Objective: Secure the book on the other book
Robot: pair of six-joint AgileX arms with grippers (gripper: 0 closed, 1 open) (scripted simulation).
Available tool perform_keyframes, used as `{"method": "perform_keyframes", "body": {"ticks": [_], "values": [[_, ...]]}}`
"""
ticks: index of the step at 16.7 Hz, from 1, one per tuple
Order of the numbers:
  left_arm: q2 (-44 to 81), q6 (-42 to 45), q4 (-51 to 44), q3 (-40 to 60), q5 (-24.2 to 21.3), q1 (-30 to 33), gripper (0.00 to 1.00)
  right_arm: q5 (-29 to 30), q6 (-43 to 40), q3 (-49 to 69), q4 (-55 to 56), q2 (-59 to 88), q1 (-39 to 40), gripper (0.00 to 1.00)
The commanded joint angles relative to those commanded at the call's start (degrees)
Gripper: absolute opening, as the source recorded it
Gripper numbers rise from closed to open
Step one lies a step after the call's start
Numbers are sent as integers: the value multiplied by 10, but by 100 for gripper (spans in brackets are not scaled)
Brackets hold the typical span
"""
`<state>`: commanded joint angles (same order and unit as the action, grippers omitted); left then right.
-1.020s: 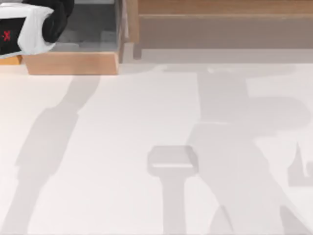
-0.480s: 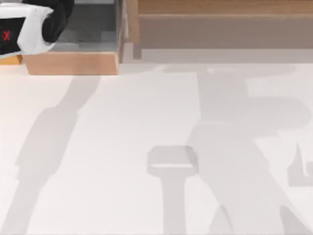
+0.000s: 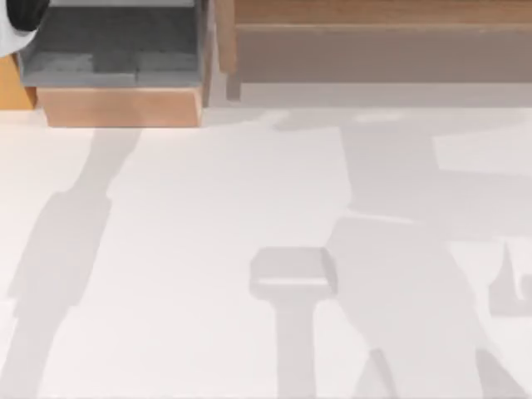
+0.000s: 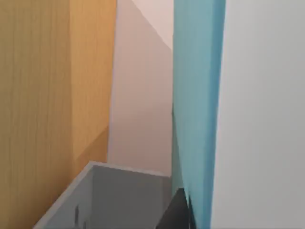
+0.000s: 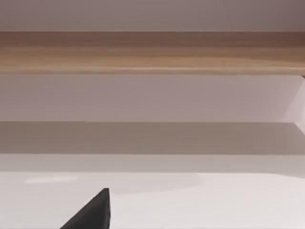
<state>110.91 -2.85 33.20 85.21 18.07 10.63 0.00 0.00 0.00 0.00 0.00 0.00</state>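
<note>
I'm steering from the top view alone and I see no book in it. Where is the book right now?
Observer: The left wrist view shows a blue book close in front of that camera. The left arm is the one at your upper left corner.
Operator: What is next to the book there?
Observer: A wooden panel, with the corner of a grey box below the gap between the panel and the book.
Operator: And what does the right arm see?
Observer: Its wrist view faces a wooden shelf board across the white table.
</note>
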Motion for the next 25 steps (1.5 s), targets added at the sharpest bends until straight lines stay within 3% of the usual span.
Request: {"method": "perform_keyframes", "body": {"ticks": [7, 14, 19, 25], "values": [[28, 25, -3, -44, -40, 57, 0, 0, 0, 0, 0, 0, 0, 100], [13, 42, -1, -51, -53, 51, 0, 0, 0, 0, 0, 0, 0, 100], [-86, 179, 8, -100, -164, 5, 0, 0, 0, 0, 0, 0, 0, 100], [-234, 482, 7, -201, -364, -114, 0, 0, 0, 0, 0, 0, 0, 100]]}}
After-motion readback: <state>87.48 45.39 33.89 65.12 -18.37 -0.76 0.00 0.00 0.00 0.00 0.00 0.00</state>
